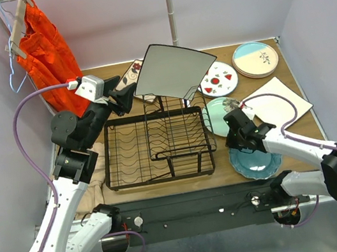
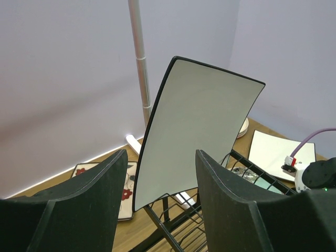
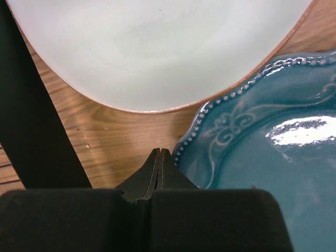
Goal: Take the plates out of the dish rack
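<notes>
The black wire dish rack [image 1: 159, 147] stands mid-table. One square white plate with a black rim [image 1: 175, 70] stands upright in its raised tier; it also shows in the left wrist view [image 2: 199, 131]. My left gripper [image 1: 126, 94] is open just left of that plate, its fingers [image 2: 94, 205] apart with the plate's lower corner ahead between them, not touching. My right gripper [image 1: 237, 129] is shut and empty, low over the table between the mint plate [image 3: 157, 47] and the dark teal scalloped plate [image 3: 273, 157].
Right of the rack lie the mint plate [image 1: 218, 114], teal plate [image 1: 255, 162], square white plate [image 1: 278, 104], red-fruit plate [image 1: 219, 80] and cream-pink plate [image 1: 255, 58]. A flower-print plate [image 1: 129, 75] lies behind the rack. An orange garment [image 1: 47, 56] hangs back left; a pole [image 1: 170, 9] stands behind.
</notes>
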